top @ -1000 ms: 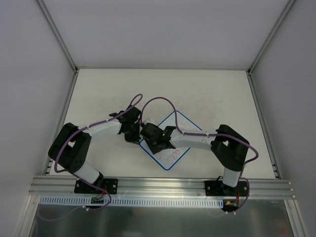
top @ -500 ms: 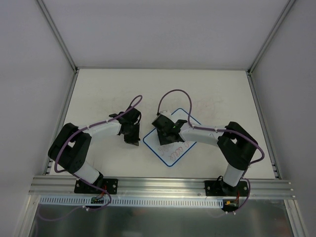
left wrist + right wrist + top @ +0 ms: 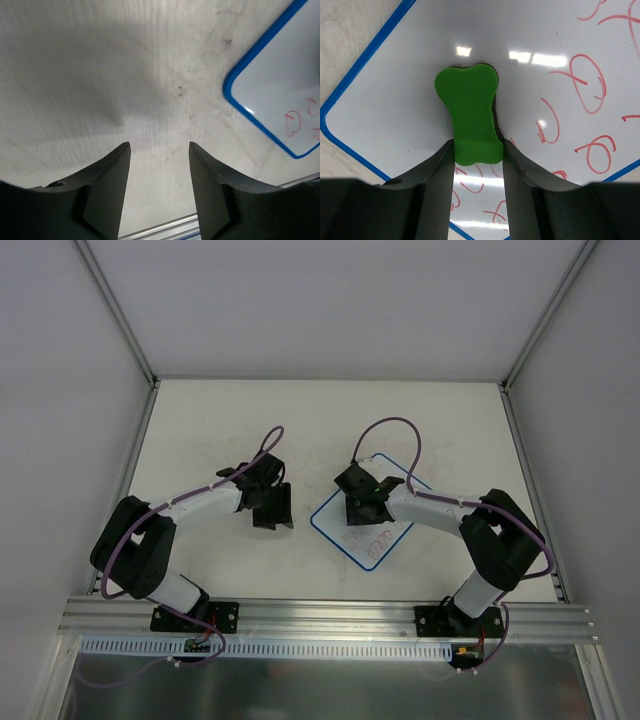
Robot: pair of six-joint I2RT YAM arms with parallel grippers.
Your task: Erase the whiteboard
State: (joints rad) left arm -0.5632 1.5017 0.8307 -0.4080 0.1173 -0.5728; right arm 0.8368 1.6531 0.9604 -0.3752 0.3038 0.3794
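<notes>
White tabletop (image 3: pixel 200 430) between pale walls, with the whiteboard (image 3: pixel 335 523) lying on it, turned like a diamond.

Changes since one second ago:
- Sweep of the right gripper (image 3: pixel 362 502) from the whiteboard's near-left part toward its far side.
- Slide of the whiteboard itself to the right, together with that stroke.
- Left gripper (image 3: pixel 275 508), before just at the whiteboard's left edge, now apart from it, fingers spread and holding nothing.

Probably means an unpinned whiteboard, dragged by a wipe instead of cleaned.

Right gripper clamped on the green eraser (image 3: pixel 469 120), seemingly pressed flat on the whiteboard. Left of the eraser, clean white up to the blue rim (image 3: pixel 365 80). Right of it and nearer, many red scribbles (image 3: pixel 585 82) not yet wiped. Task judged only partly done.

From the left wrist, only two corners of the whiteboard visible, well to the right of the spread fingers.
</notes>
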